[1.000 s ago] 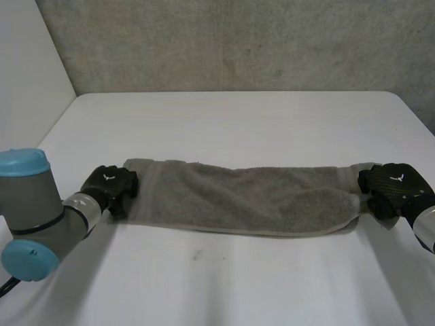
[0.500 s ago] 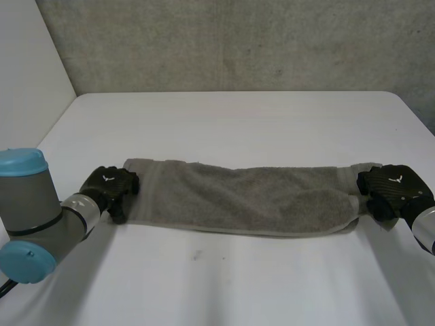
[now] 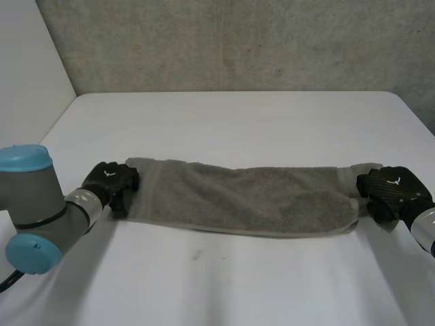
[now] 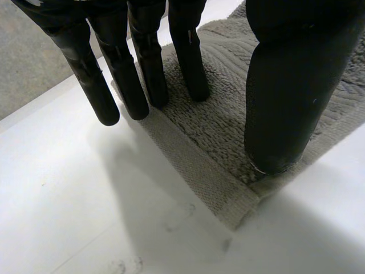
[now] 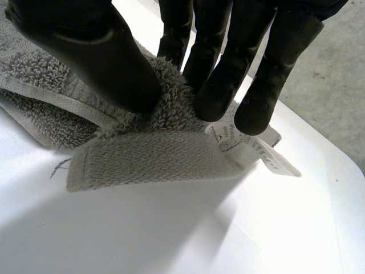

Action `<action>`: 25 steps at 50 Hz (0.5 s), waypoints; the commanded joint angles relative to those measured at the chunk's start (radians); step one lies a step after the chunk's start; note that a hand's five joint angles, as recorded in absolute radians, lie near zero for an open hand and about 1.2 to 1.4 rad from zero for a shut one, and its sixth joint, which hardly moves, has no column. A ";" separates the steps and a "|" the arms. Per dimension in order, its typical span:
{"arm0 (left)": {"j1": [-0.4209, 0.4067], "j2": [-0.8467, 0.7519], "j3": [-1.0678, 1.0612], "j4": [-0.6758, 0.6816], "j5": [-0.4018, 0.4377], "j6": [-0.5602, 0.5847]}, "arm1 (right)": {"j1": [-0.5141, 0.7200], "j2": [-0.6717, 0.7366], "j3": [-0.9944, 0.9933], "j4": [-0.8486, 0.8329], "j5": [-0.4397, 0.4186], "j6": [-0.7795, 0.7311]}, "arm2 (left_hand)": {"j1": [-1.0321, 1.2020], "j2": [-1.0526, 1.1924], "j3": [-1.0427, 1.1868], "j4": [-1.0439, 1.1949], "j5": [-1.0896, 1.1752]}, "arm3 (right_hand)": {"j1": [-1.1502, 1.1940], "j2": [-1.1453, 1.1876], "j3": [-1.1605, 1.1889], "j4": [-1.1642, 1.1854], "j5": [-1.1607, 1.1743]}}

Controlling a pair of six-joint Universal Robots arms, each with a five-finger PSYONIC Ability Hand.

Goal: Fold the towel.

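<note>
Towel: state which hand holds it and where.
The right hand pinches the towel at one end between thumb and fingers; the left hand only rests straight fingers on the opposite end.

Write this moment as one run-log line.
towel: long strip flat on table | left hand: open, resting on its left end | right hand: pinching its right end

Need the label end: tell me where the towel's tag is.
In the right wrist view the white tag sticks out of the towel's end by the right hand's fingertips.
</note>
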 commanded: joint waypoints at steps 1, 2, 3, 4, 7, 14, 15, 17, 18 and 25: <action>-0.003 -0.021 0.023 0.000 0.000 0.001 | 0.000 0.002 -0.001 0.000 0.002 0.000 | 0.226 0.223 0.223 0.223 0.224 | 0.068 0.074 0.060 0.055 0.063; -0.004 -0.024 0.025 0.000 0.000 0.000 | 0.000 0.002 -0.001 0.000 0.002 0.000 | 0.281 0.279 0.279 0.279 0.280 | 0.068 0.074 0.060 0.055 0.063; -0.004 -0.025 0.025 0.000 0.000 0.000 | 0.000 0.002 0.000 0.000 0.002 0.000 | 0.282 0.279 0.279 0.280 0.281 | 0.068 0.074 0.060 0.055 0.063; -0.007 -0.025 0.028 0.000 0.000 0.000 | 0.000 0.002 0.000 0.000 0.002 0.000 | 0.355 0.352 0.352 0.352 0.353 | 0.068 0.074 0.060 0.055 0.063; -0.012 -0.026 0.029 0.000 0.002 0.000 | 0.000 0.002 -0.001 0.000 0.002 0.000 | 0.420 0.417 0.417 0.417 0.418 | 0.068 0.074 0.060 0.055 0.063; -0.018 -0.025 0.028 -0.003 0.000 -0.002 | 0.000 0.002 -0.001 0.000 0.002 0.000 | 0.743 0.740 0.740 0.741 0.741 | 0.068 0.074 0.060 0.055 0.063; -0.018 -0.018 0.026 -0.005 -0.001 -0.003 | 0.000 0.002 -0.001 0.000 0.002 0.000 | 0.745 0.743 0.743 0.743 0.744 | 0.068 0.074 0.060 0.055 0.063; -0.020 -0.011 0.025 -0.005 -0.001 -0.006 | 0.000 0.002 -0.001 0.000 0.002 0.000 | 0.745 0.743 0.743 0.743 0.744 | 0.068 0.074 0.060 0.055 0.063; -0.021 0.001 0.022 -0.006 -0.003 -0.009 | 0.000 0.002 -0.001 0.000 0.002 0.000 | 0.745 0.743 0.743 0.743 0.744 | 0.068 0.074 0.060 0.055 0.063; -0.038 0.126 -0.027 -0.008 -0.006 -0.016 | 0.003 -0.010 -0.006 0.005 0.008 0.001 | 0.745 0.743 0.743 0.743 0.744 | 0.068 0.074 0.060 0.055 0.063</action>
